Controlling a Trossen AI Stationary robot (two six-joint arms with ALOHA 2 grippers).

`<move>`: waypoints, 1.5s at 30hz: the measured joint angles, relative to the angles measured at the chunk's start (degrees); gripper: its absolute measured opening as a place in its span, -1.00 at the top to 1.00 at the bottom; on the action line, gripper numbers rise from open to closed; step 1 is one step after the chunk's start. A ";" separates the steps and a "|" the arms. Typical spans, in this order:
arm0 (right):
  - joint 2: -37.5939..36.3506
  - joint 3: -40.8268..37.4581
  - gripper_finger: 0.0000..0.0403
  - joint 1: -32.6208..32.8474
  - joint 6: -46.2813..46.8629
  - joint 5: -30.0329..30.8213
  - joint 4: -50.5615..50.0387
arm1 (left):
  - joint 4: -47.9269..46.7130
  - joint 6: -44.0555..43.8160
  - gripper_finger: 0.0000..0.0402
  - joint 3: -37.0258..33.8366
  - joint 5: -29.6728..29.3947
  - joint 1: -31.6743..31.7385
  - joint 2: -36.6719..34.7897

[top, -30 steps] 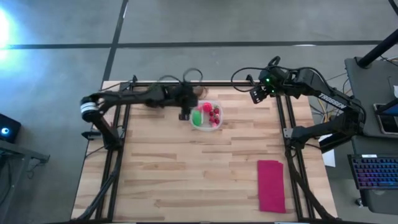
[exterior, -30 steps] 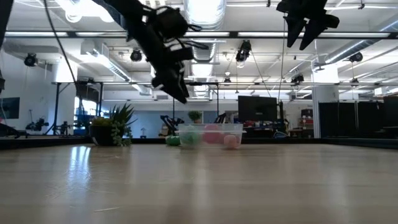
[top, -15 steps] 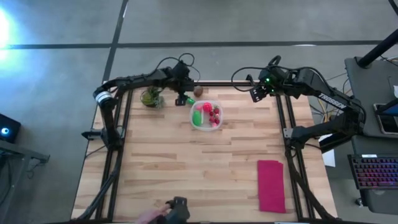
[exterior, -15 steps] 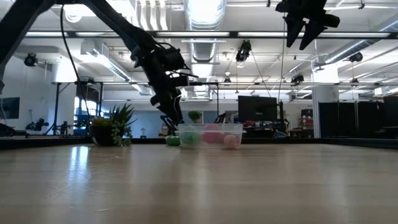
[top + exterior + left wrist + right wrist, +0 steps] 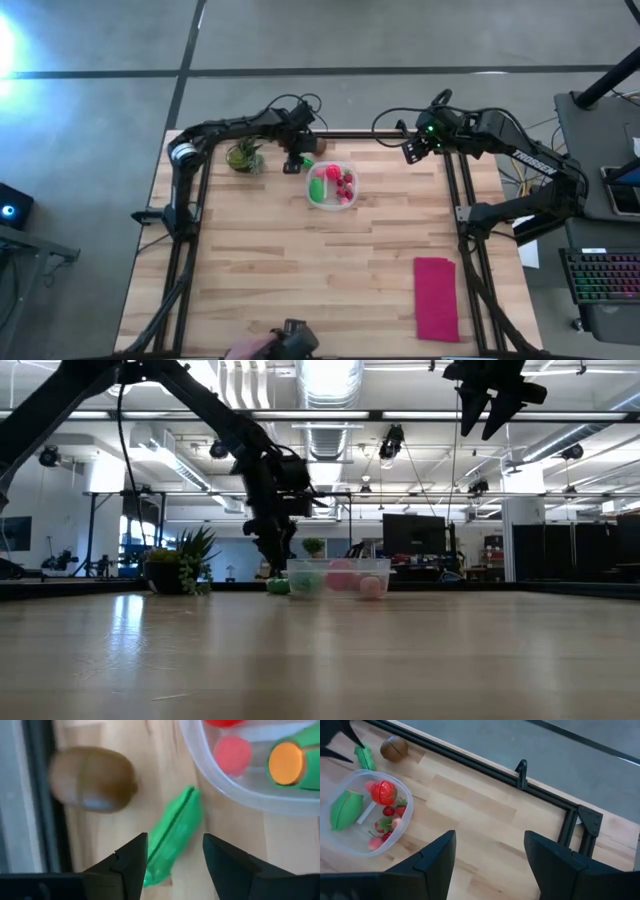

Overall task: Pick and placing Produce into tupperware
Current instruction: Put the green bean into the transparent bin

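Note:
My left gripper (image 5: 174,844) is open and points down at the table's far edge, just left of the tupperware (image 5: 349,168). Its fingers stand on either side of a green pod-shaped piece (image 5: 179,820) lying flat on the wood; I cannot tell whether they touch it. A brown piece (image 5: 92,779) lies beside it on the table. The tupperware (image 5: 350,842) holds a big green piece (image 5: 344,809), a red one (image 5: 382,792) and several tiny red ones. My right gripper (image 5: 412,150) waits open, raised over the far right corner.
A leafy potted plant (image 5: 242,157) stands left of my left gripper by the far rail. A magenta cloth (image 5: 436,298) lies flat near the right near corner. A person's hand with a dark object (image 5: 285,340) shows at the near edge. Bare wood fills the middle.
My left gripper has moved from beside the tupperware's left rim toward the far edge and come down low over the green pod piece. The produce and the tupperware have stayed put. A hand has appeared at the near edge.

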 joint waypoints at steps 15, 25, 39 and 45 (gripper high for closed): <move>0.00 0.00 -0.13 0.00 -0.81 -0.02 -0.11 | 2.52 -0.15 0.13 0.58 -6.28 -1.03 3.37; 0.00 0.00 -0.13 0.00 -0.84 -0.04 -0.11 | 2.34 -4.46 0.13 0.29 -6.64 -1.04 5.51; 0.00 0.00 -0.13 0.00 -0.67 -0.11 -0.09 | 2.01 -4.74 0.29 0.64 -10.01 -1.26 5.64; 0.00 0.00 -0.13 0.00 -0.65 -0.17 -0.11 | 1.86 -4.78 0.47 0.61 -14.25 -1.78 4.04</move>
